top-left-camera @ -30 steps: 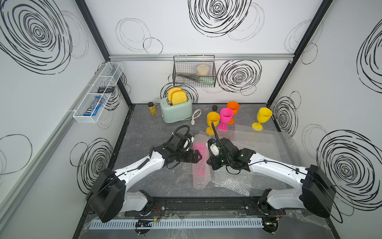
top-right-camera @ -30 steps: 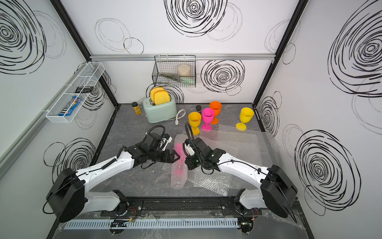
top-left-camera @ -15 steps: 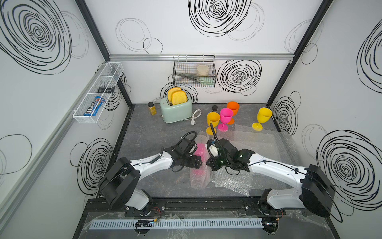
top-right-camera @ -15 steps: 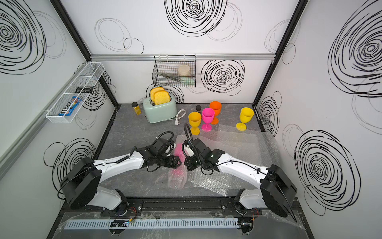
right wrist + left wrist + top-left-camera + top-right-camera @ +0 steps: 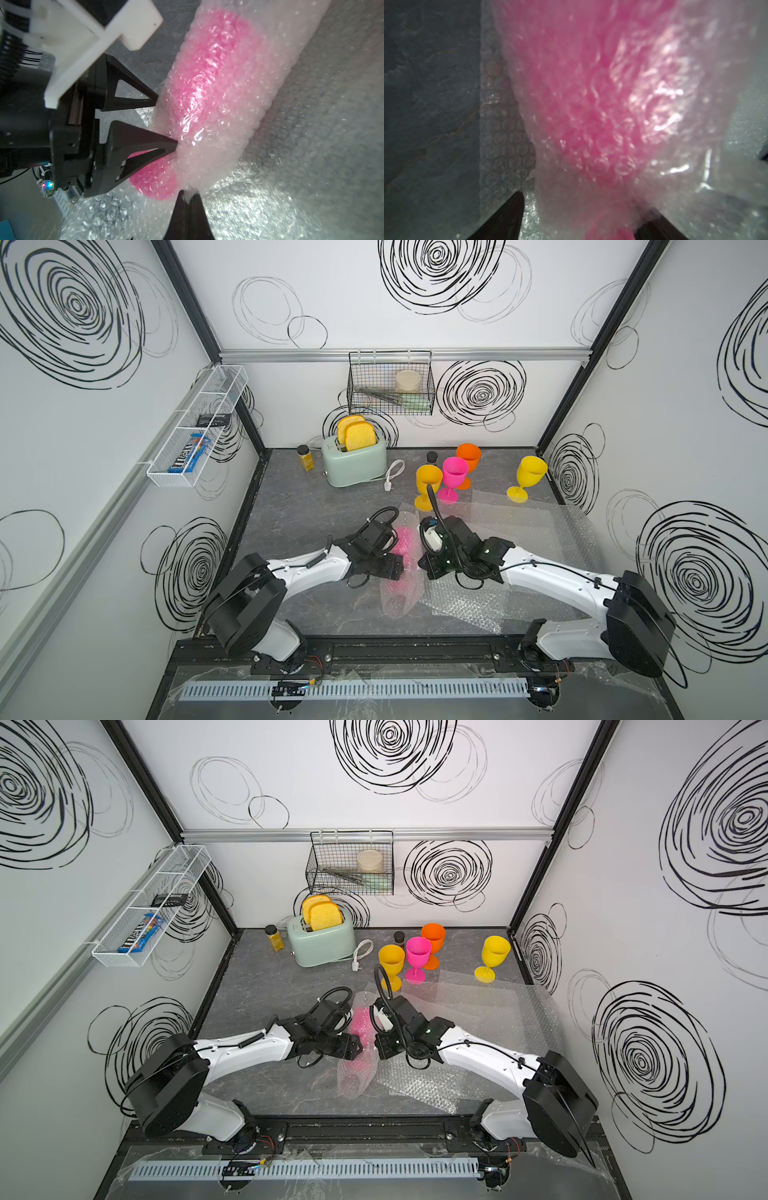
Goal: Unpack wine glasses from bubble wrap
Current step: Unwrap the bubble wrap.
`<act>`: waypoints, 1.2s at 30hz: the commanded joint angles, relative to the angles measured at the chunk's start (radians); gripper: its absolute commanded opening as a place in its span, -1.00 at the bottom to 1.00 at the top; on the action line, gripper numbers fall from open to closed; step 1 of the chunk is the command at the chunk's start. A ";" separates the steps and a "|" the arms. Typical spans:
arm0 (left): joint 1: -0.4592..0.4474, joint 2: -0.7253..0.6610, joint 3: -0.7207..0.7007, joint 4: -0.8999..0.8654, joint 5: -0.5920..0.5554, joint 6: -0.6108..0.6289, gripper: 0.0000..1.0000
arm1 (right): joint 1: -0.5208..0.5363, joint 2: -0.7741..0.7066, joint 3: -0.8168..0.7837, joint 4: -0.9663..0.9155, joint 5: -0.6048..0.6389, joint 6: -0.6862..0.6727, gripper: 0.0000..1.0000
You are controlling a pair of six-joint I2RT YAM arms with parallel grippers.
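Observation:
A hot pink wine glass (image 5: pixel 402 540) (image 5: pixel 360 1022) lies on the table inside a tube of bubble wrap (image 5: pixel 398 593) (image 5: pixel 220 133). My left gripper (image 5: pixel 398 562) (image 5: pixel 583 220) (image 5: pixel 165 122) stands open, its fingers on either side of the wrapped glass near the stem, tips touching the wrap. My right gripper (image 5: pixel 424 565) (image 5: pixel 188 194) is shut on a pinch of the bubble wrap beside the glass's foot (image 5: pixel 154 182). At the back stand a yellow glass (image 5: pixel 428 480), a pink glass (image 5: pixel 454 472), an orange glass (image 5: pixel 468 456) and another yellow glass (image 5: pixel 532 475), all unwrapped.
Flat bubble wrap sheets (image 5: pixel 523 531) cover the right half of the table, under my right arm. A mint toaster (image 5: pixel 353 460) with its cord (image 5: pixel 392 477) and two spice jars (image 5: pixel 306 456) (image 5: pixel 432 457) stand at the back. A wire basket (image 5: pixel 390 385) and white shelf (image 5: pixel 199 427) hang on the walls.
My left gripper has moved back and right onto the wrapped glass, its jaws narrowing a little. The right gripper has stayed shut on the wrap, almost still.

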 commanded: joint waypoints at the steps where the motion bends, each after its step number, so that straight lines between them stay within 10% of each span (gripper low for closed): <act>1: 0.000 0.002 -0.026 -0.014 -0.046 0.010 0.63 | -0.018 -0.055 -0.015 -0.009 0.021 0.018 -0.95; 16: -0.015 -0.020 -0.010 -0.018 -0.040 0.003 0.63 | 0.071 0.151 0.099 -0.013 0.113 -0.017 -0.36; 36: -0.021 -0.013 -0.004 -0.022 -0.039 0.001 0.63 | 0.103 0.249 0.234 -0.139 0.300 -0.063 -0.84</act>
